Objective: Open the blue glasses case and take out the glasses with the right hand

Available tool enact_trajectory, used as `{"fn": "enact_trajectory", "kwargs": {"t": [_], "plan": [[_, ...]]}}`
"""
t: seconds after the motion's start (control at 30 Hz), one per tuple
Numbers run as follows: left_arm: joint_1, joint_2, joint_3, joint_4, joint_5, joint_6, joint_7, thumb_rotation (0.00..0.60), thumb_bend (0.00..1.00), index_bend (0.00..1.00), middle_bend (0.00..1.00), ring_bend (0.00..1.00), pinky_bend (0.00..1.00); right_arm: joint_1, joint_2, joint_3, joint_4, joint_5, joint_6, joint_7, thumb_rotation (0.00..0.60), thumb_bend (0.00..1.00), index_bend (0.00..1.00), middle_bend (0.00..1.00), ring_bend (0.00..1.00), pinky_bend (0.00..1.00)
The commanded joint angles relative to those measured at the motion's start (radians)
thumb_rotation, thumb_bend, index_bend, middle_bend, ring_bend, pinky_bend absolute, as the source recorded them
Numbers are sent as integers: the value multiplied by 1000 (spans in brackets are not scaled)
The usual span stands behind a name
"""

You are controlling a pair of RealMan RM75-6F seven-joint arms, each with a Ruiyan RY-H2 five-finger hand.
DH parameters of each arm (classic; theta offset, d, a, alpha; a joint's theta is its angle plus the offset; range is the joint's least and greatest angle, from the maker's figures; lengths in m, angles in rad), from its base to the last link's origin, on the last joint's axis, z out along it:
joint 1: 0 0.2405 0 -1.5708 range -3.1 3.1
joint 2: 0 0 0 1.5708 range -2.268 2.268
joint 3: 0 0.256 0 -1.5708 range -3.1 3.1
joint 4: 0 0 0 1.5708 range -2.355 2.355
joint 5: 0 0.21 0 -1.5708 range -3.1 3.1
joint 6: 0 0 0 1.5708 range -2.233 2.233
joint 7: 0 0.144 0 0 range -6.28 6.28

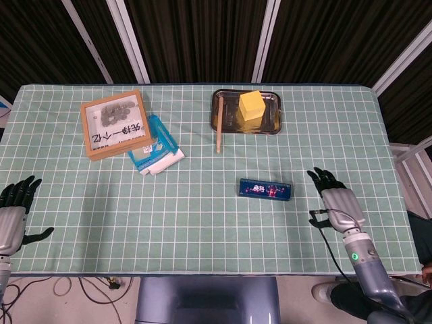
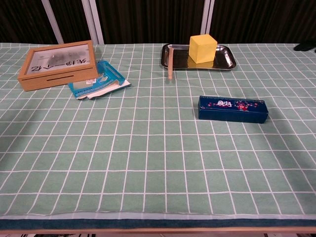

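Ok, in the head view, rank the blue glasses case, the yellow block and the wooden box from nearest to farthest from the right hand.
1. Blue glasses case, just left of the right hand.
2. Yellow block, on the metal tray at the far edge.
3. Wooden box, far left.

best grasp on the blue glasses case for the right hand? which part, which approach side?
Probably the right end of the blue glasses case, approached from the right, where the open right hand already sits. The case lies flat and closed, long axis left to right, so fingers can span its narrow width over the long edges. The opening seam is not discernible, so the lid side is uncertain.
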Motion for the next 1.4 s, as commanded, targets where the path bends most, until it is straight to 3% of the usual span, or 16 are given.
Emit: {"fn": "enact_trajectory", "kwargs": {"t": [0.03, 0.27, 0.47, 0.7, 1.13, 1.4], "plan": [[-2, 2, 0, -3, -2, -4, -6, 600, 26, 0, 0, 0, 0, 142, -59, 67, -10, 153, -85, -156, 600, 110, 0, 0, 0, 234], [-6, 7, 0, -11, -9, -21, -23, 600, 26, 0, 0, 0, 0, 294, -184, 97, 57, 398, -66, -350, 600, 135, 12, 0, 0, 216], [-13, 12, 0, -21, -19, -40, -31, 600, 26, 0, 0, 0, 0, 424, -280, 155, 63, 712, 9, -488, 600, 166, 47, 0, 0, 216], [-18, 19, -2, -27, -33, -59, -50, 600, 26, 0, 0, 0, 0, 518, -358, 181, 133, 881, 44, -548, 600, 170, 61, 0, 0, 216], [-23, 26, -2, -33, -44, -75, -67, 600, 26, 0, 0, 0, 0, 573, -445, 177, 256, 928, 30, -537, 600, 217, 98, 0, 0, 216], [-25, 26, -1, -38, -48, -79, -66, 600, 25, 0, 0, 0, 0, 578, -450, 172, 294, 941, -1, -524, 600, 289, 223, 0, 0, 216]]}}
